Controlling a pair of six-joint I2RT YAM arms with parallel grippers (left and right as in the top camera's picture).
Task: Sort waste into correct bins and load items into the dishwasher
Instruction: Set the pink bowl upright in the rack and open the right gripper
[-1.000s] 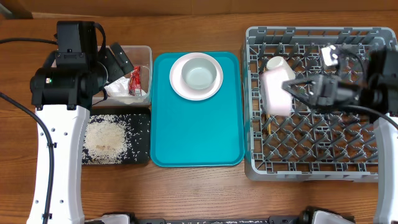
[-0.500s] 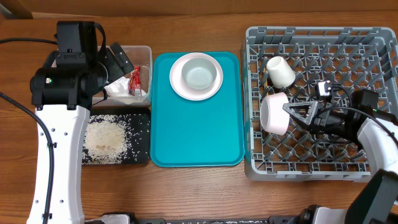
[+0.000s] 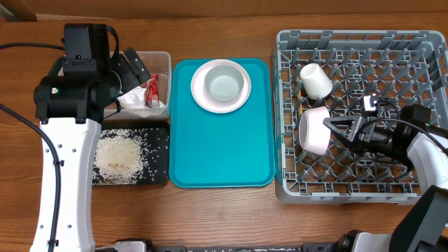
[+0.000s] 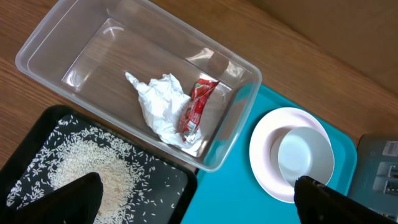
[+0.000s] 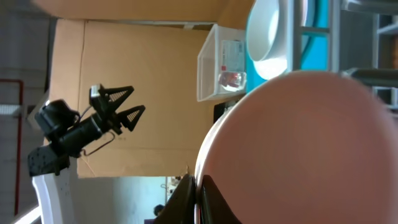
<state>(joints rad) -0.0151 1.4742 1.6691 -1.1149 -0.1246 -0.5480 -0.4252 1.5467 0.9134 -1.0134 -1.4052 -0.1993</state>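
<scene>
Slippage is the main worry in the overhead view: the right end effector (image 3: 334, 131) is closed on the rim of the pink bowl (image 3: 312, 131), which stands on edge among the pegs of the dish rack (image 3: 353, 192). If the grip opens before the bowl leans on a peg, it could tip flat or roll. Off to one side of the fingertips lies the white cup (image 3: 316, 80), near enough to be knocked by a sideways sweep. The rack wall just past the bowl leaves little room ahead, while the bare lattice behind the wrist looks like the free way out, up and back. The left end effector (image 3: 133, 70) hovers over the clear tub (image 3: 162, 59), well apart from all that. From the left wrist, its fingers (image 4: 78, 199) are spread wide and empty. Below them the napkin (image 4: 155, 106) and red wrapper (image 4: 196, 109) lie in the tub, with rice (image 4: 87, 168) in the black tray (image 4: 180, 186). Off to one side the grey-white bowl (image 4: 305, 155) sits in the plate (image 4: 264, 162) on the teal tray (image 4: 239, 199), not yet loaded. The tub's rim would catch a low sideways move. From the right wrist, the pink bowl fills the frame right against the fingers and hides the pegs, so contact below cannot be judged.
</scene>
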